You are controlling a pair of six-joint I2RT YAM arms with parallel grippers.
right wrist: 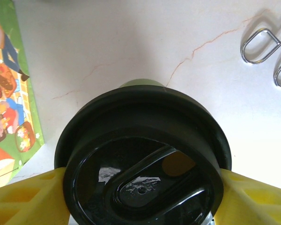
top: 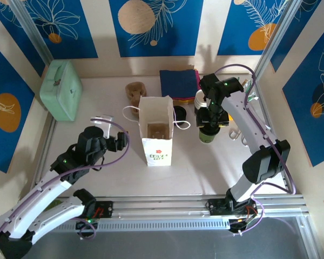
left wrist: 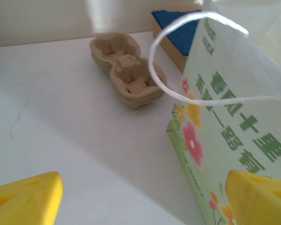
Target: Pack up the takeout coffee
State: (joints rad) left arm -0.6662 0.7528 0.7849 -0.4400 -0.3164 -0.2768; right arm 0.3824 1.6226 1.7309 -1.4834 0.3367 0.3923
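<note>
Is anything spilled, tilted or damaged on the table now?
Nothing stands out. The bag stands upright and open; the cup is upright, lid on, held in the right gripper. No spill shows. The thin lines on the table look like veining, not cracks.

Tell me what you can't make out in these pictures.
The coffee cup: right wrist view, its lid hides most of the green side.
The paper bag: top view, its inside is too small and dim.
The left claw: left wrist view, the bottom edge cuts off its fingers.
</note>
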